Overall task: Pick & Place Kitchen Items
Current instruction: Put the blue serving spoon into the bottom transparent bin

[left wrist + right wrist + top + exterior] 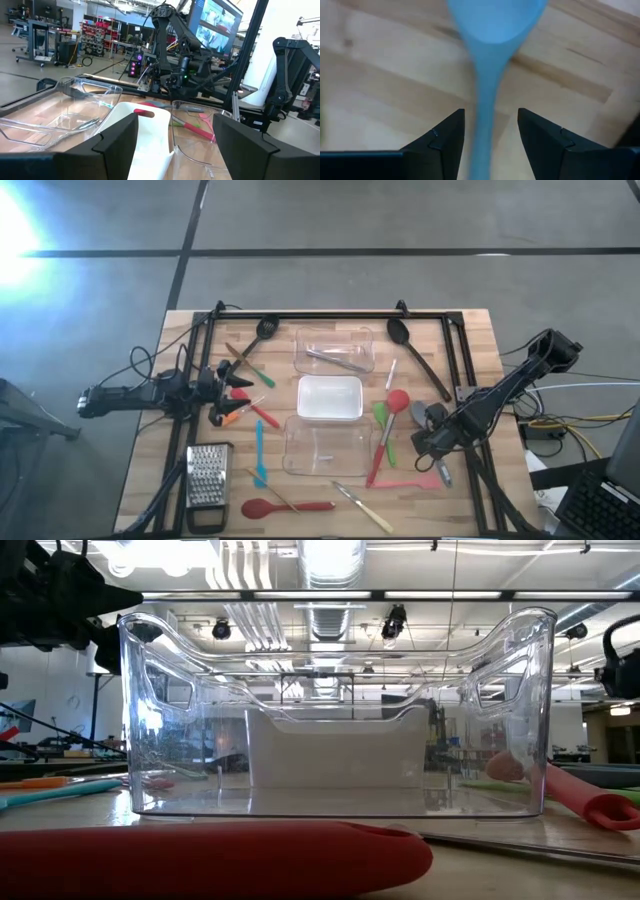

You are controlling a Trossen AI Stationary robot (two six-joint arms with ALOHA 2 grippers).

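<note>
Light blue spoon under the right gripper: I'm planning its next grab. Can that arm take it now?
Probably yes: the right gripper is open, its fingers straddling the light blue spoon handle on bare table, nothing between.

Both arms are dark, almost black, built from slim tubes with thicker round joints. Thin black cables run along the left one. Each hand (172, 145) (489, 142) has two flat matte black fingers with angular, slanted inner edges.

Slim utensils lie scattered flat on the bench (470, 340): a black ladle (415, 355) and black slotted spoon (262, 335) at the far edge, a red spoon (285, 506) near the front, a teal tool (259, 452), and a pale blue spoon (487, 60).
</note>
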